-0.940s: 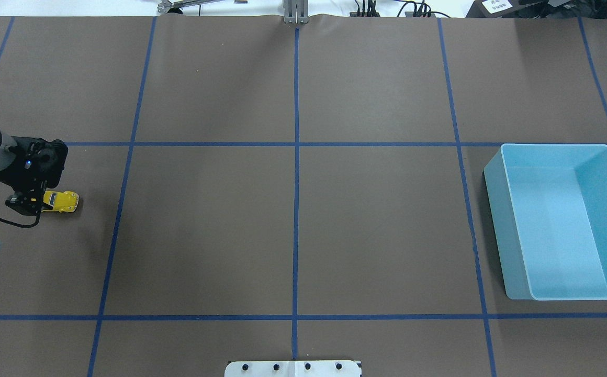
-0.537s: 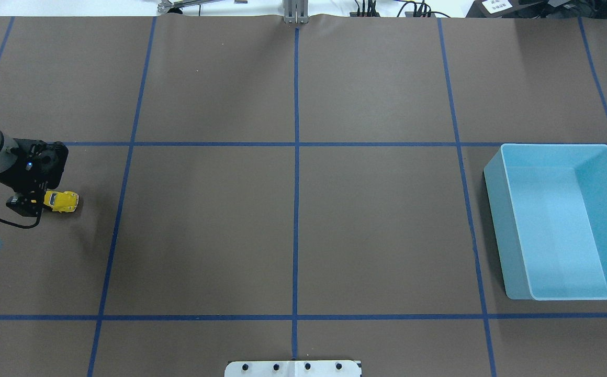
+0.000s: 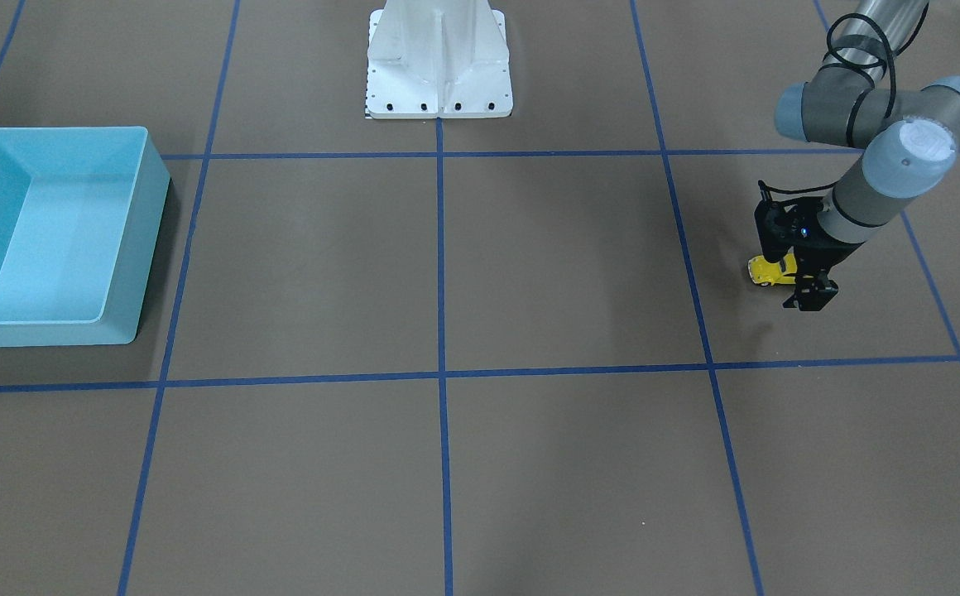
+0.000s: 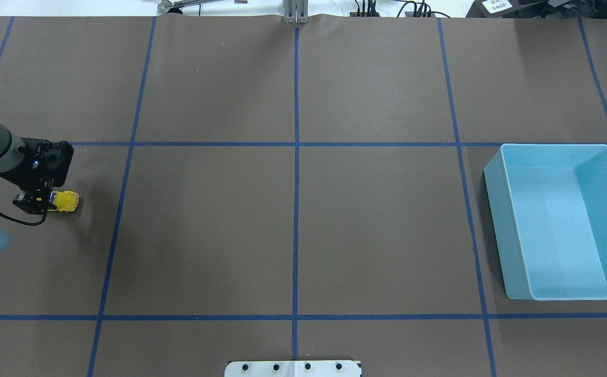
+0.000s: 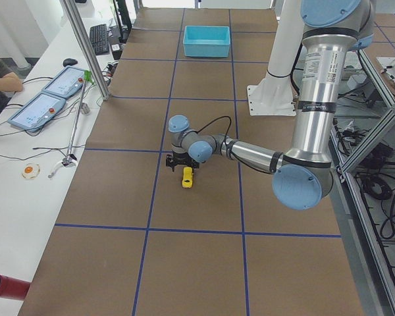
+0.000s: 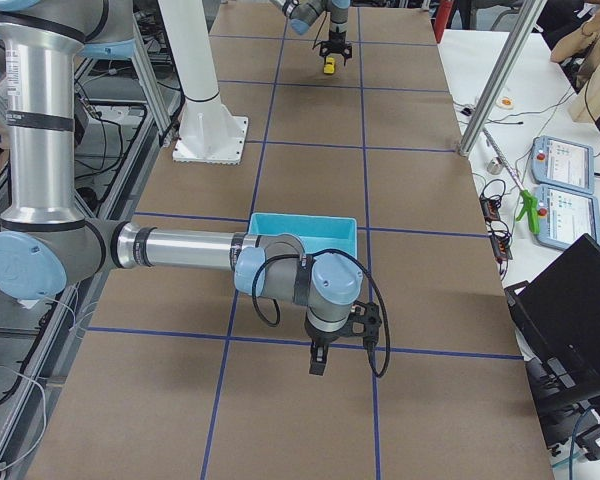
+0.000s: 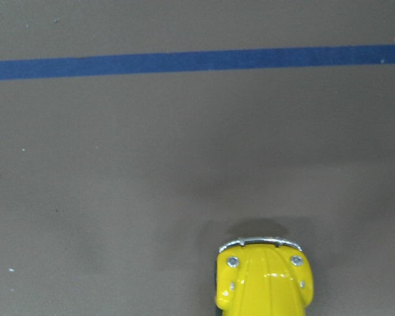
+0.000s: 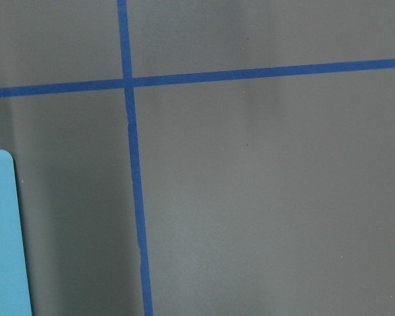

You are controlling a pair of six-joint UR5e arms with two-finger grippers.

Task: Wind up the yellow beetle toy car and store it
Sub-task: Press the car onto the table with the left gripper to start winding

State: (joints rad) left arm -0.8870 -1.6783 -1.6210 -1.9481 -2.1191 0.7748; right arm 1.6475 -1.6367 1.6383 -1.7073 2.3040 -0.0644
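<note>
The left gripper [image 4: 42, 201] is down at the table [image 4: 293, 230] on the robot's far left, its black fingers set on either side of the rear of the yellow toy car [image 4: 65, 201]. They are wide open and not holding the car. In the front-facing view the left gripper [image 3: 803, 285] covers one end of the car [image 3: 770, 271], and the other end pokes out toward the table's middle. The left wrist camera shows only the car's rounded yellow end [image 7: 264, 280] with a pale bumper, low in the picture, above the brown mat, a blue tape line [image 7: 197, 61] running across farther on.

The right gripper [image 6: 318, 360] shows only in the right side view, hanging above the mat just in front of the blue bin [image 6: 305, 235]; it is spread open. The bin [image 4: 565, 220] sits at the table's far right, well apart from the car.
</note>
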